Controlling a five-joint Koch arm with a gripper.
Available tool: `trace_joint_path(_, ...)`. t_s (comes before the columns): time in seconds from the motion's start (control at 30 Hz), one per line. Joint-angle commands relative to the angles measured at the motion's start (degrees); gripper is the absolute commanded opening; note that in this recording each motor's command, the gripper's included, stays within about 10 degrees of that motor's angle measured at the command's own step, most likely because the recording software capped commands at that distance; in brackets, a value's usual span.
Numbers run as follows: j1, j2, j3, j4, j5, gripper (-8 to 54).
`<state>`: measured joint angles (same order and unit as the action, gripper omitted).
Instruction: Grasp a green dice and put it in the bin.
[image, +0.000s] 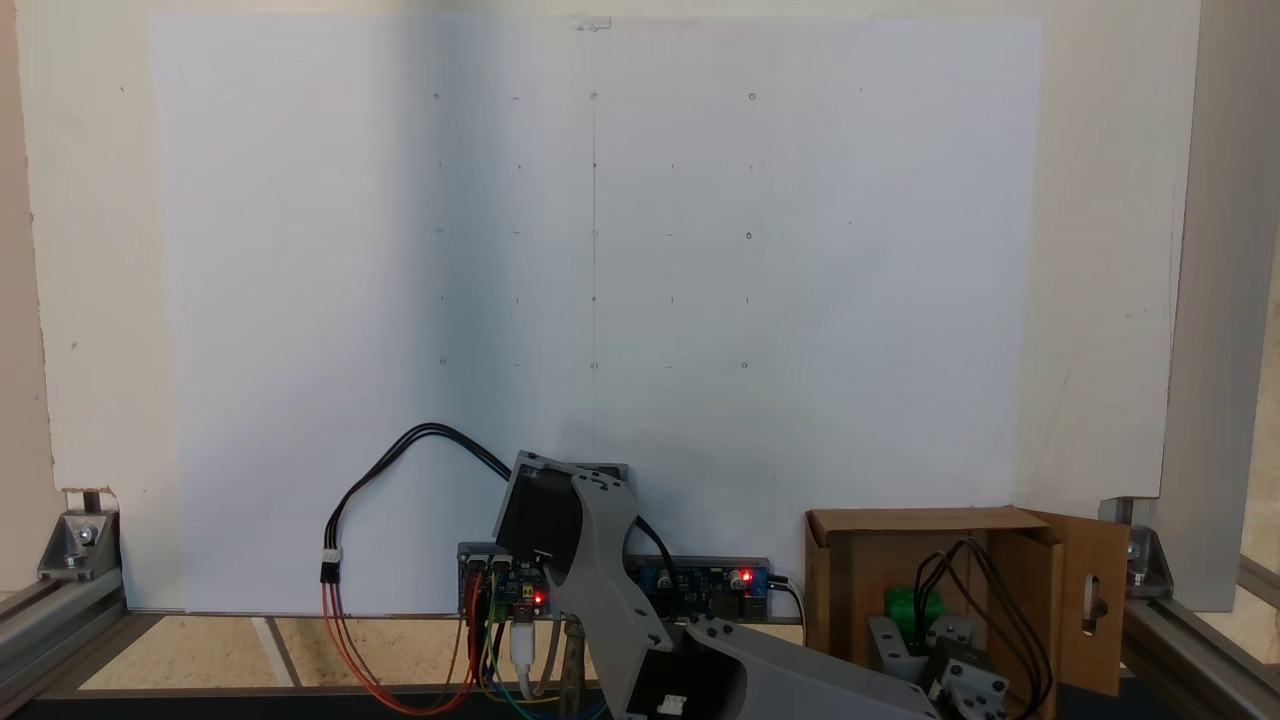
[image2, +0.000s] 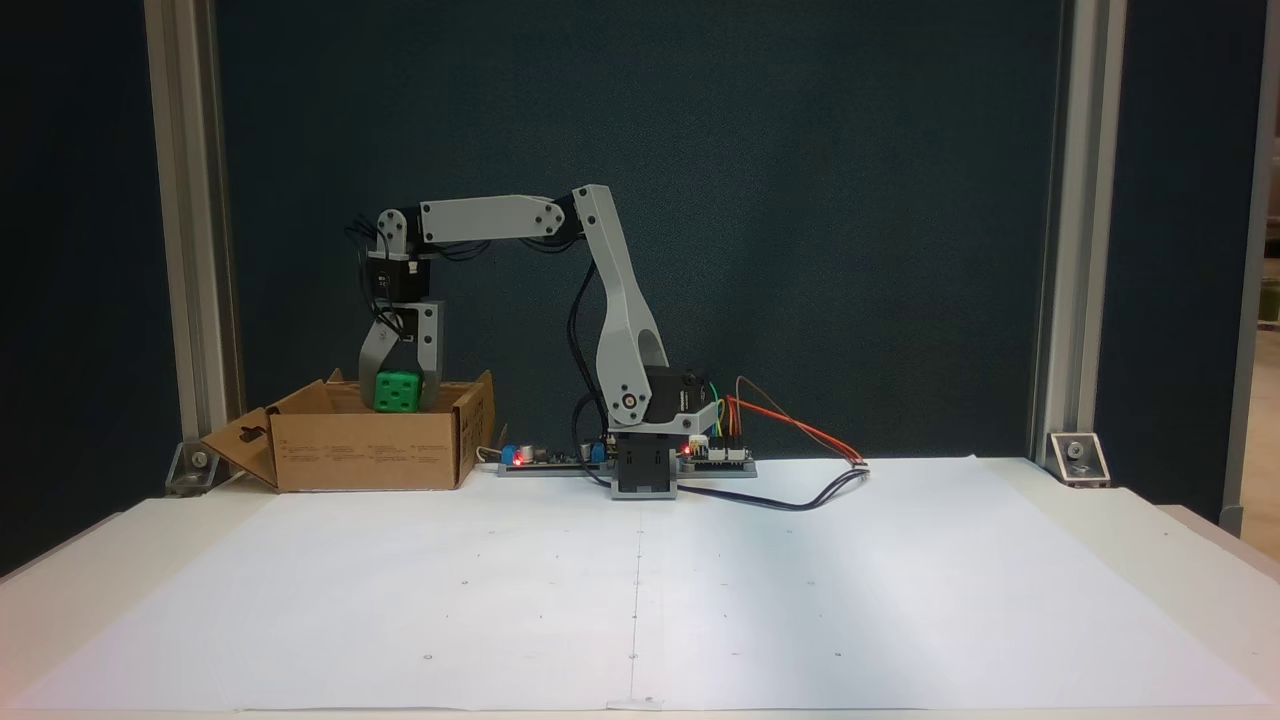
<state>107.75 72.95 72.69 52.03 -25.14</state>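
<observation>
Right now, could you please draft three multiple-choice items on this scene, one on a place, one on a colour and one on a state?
1. Where is the green dice?
A. Between the gripper's fingers at the bin's opening
B. On the white paper
C. Beside the circuit boards

2. What colour is the bin?
A. White
B. Brown
C. Blue

3. What is the gripper doing?
A. Hanging open and empty
B. Resting on the paper
C. Shut on the dice

Answers:
1 A, the cube sits between the fingers at the box's rim, in both fixed views.
2 B, it is plain cardboard.
3 C, both fingers flank the cube, which is held up at the rim.
</observation>
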Motion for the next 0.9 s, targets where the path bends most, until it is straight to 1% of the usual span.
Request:
trace_joint_path(0.0, 0.53, 0.7, -3.78, -0.09, -4.04, 26.8)
trace_joint_path(0.03, 0.53, 0.7, -3.69, -0.09, -3.96, 32.7)
trace_joint_path(0.07, 0.53, 0.7, -3.69, -0.35, -3.78, 35.0)
trace_joint_path(0.13, 0.53, 0.79, -3.78, -0.79, -3.25, 43.0)
trace_joint_path(0.17, 0.35, 1.14, -3.78, -2.2, -1.23, 46.9)
trace_joint_path(0.23, -1.23, 3.96, -3.78, -8.09, 5.1, 46.8)
trace_joint_path(0.27, -4.75, 6.42, -3.78, -13.69, 10.62, 45.4)
trace_joint_path(0.33, -11.87, 12.13, -3.87, -20.04, 15.1, 43.8)
trace_joint_path(0.43, -23.36, 17.4, -3.78, -24.26, 21.95, 43.9)
trace_joint_path(0.5, -31.53, 18.81, -3.78, -24.43, 26.02, 44.0)
trace_joint_path(0.7, -56.32, 25.49, -1.58, -24.7, 27.51, 44.1)
trace_joint_path(0.8, -68.8, 33.31, 8.35, -26.37, 28.12, 44.0)
trace_joint_path(0.87, -77.32, 37.97, 17.4, -33.13, 28.12, 44.0)
